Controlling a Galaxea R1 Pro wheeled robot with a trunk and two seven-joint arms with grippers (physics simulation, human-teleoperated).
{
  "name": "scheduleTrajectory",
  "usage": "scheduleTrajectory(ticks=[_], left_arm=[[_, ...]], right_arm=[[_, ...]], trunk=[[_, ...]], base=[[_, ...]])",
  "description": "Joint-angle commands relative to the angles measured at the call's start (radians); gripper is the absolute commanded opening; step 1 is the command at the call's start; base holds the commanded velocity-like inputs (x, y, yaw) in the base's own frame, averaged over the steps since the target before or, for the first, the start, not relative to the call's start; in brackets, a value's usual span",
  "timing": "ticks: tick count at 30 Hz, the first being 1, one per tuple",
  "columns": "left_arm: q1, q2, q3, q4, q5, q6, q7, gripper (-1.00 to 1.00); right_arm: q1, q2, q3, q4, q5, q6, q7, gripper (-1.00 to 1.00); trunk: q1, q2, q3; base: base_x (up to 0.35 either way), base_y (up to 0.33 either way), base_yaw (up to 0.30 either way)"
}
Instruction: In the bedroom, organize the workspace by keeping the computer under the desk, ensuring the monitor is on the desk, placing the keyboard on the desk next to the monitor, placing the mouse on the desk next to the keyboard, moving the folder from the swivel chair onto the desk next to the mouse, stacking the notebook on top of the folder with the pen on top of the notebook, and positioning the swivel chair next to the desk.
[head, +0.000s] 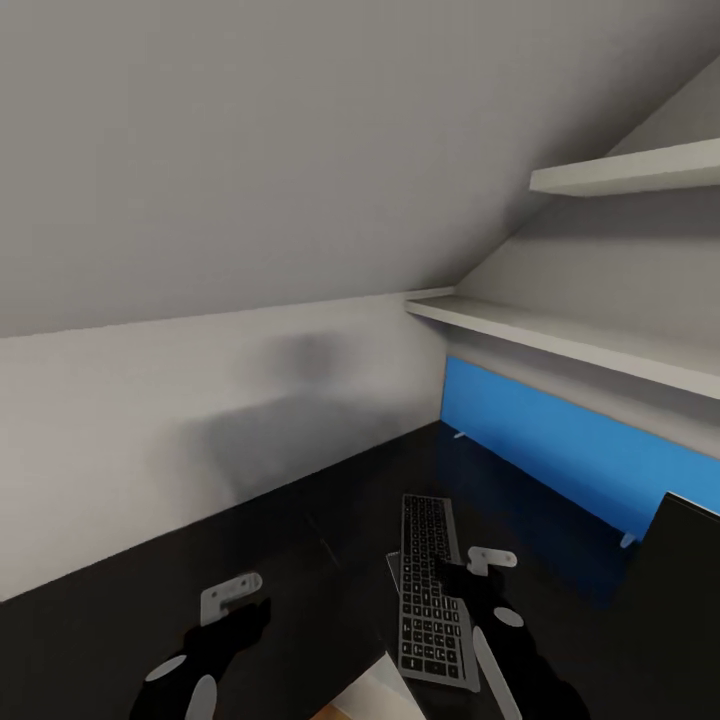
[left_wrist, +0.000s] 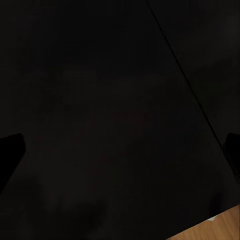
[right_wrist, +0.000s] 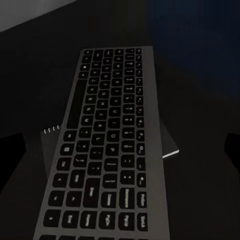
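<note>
Right wrist view: keyboard (right_wrist: 107, 150) just ahead of right tool (right_wrist: 122, 150), fingers spread, empty.

One keyboard (head: 431, 590), one notebook (right_wrist: 169, 145) apparently beneath it, one monitor (head: 680, 570), two shelves (head: 560, 340).

The keyboard (head: 432, 588) lies on the desk (head: 300, 540), running away from the robot, on top of a notebook (right_wrist: 167, 142) whose corners stick out at both its sides. To its right stands the monitor (head: 680, 590), near the desk's right end. Two shelves (head: 560, 335) hang on the wall above, behind the monitor.
</note>
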Motion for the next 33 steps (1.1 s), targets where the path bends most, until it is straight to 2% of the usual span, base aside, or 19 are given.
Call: scheduleTrajectory(ticks=[1,6,10,14,19,24,33], left_arm=[[0.0,-0.001,0.0,-0.006,0.012,0.004,0.007,1.0],[0.0,-0.001,-0.001,-0.02,0.017,0.004,0.007,1.0],[0.0,-0.001,-0.002,-0.039,0.022,0.006,0.003,1.0],[0.0,-0.001,-0.003,-0.04,0.022,0.006,0.002,1.0],[0.0,-0.001,-0.003,-0.04,0.022,0.005,0.002,1.0],[0.0,-0.001,-0.003,-0.04,0.022,0.005,0.002,1.0],[0.0,-0.001,-0.003,-0.04,0.022,0.005,0.002,1.0]], right_arm=[[0.0,-0.001,0.003,-0.001,-0.01,0.003,-0.008,1.0],[0.0,-0.002,0.002,-0.002,-0.01,0.002,-0.01,1.0],[-0.001,-0.01,0.001,0.038,-0.01,-0.017,-0.008,1.0],[-0.029,-0.02,0.0,0.097,-0.012,-0.018,-0.011,1.0],[-0.114,-0.031,-0.001,0.249,-0.014,-0.025,-0.012,1.0],[-0.185,-0.04,0.0,0.373,-0.016,-0.089,-0.012,1.0],[-0.195,-0.041,0.0,0.388,-0.017,-0.114,-0.011,1.0]], trunk=[[0.0,-0.001,0.0],[0.012,-0.022,-0.01],[0.027,-0.05,-0.022],[0.043,-0.078,-0.035],[0.062,-0.113,-0.05],[0.081,-0.148,-0.066],[0.115,-0.211,-0.094]], base=[[0.003,0.002,0.0],[0.001,0.001,0.0],[0.0,0.0,0.0],[0.0,0.0,0.0],[0.0,0.0,0.0],[0.0,0.0,0.0],[0.0,0.0,0.0]])
